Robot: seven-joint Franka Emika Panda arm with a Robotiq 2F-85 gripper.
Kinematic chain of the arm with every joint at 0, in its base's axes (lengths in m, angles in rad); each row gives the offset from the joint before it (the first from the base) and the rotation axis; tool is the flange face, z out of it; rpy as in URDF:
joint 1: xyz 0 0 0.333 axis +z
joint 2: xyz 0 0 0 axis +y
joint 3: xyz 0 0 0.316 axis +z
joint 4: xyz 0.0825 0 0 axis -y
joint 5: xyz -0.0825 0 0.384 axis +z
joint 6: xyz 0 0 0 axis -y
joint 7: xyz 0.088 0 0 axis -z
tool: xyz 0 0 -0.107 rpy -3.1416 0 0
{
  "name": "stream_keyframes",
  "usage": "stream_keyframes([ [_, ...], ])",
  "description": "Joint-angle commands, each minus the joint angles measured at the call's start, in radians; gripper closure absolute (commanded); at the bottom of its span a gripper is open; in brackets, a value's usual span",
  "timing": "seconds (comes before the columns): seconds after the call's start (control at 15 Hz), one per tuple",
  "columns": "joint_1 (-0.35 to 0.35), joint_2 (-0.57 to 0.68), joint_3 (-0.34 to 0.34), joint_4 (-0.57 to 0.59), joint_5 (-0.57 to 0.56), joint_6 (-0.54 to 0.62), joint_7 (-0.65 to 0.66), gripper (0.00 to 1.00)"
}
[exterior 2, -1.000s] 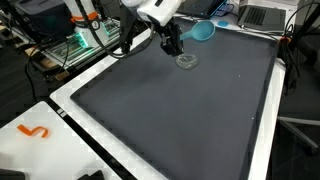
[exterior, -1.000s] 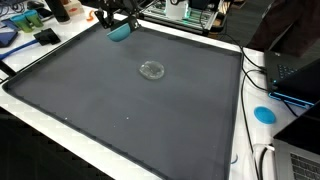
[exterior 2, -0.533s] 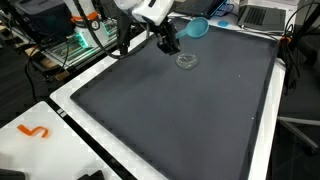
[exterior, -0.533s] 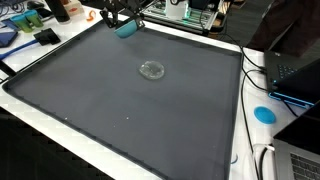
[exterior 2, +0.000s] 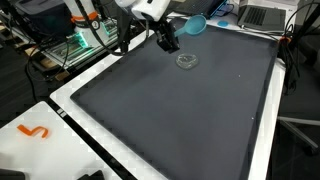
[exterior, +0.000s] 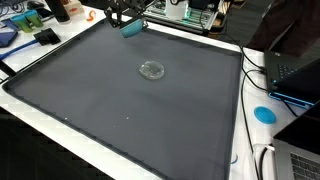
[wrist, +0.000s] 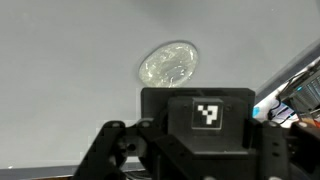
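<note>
Clear dish (exterior: 152, 70) on dark mat (exterior: 120, 115)

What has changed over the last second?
The tool, carrying the blue spoon, drifted slightly along the edge of the dark mat. Nothing was newly grasped or released. The clear dish stayed where it was.
</note>
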Motion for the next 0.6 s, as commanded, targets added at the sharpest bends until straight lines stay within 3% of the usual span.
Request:
stream_keyframes([
  [0.0, 0.03, -0.051, -0.013, -0.06, 0.023, 0.048, -0.005, 0.72],
  [0.53, 0.079, -0.097, -0.002, -0.113, 0.019, 0.118, 0.02, 0.72],
])
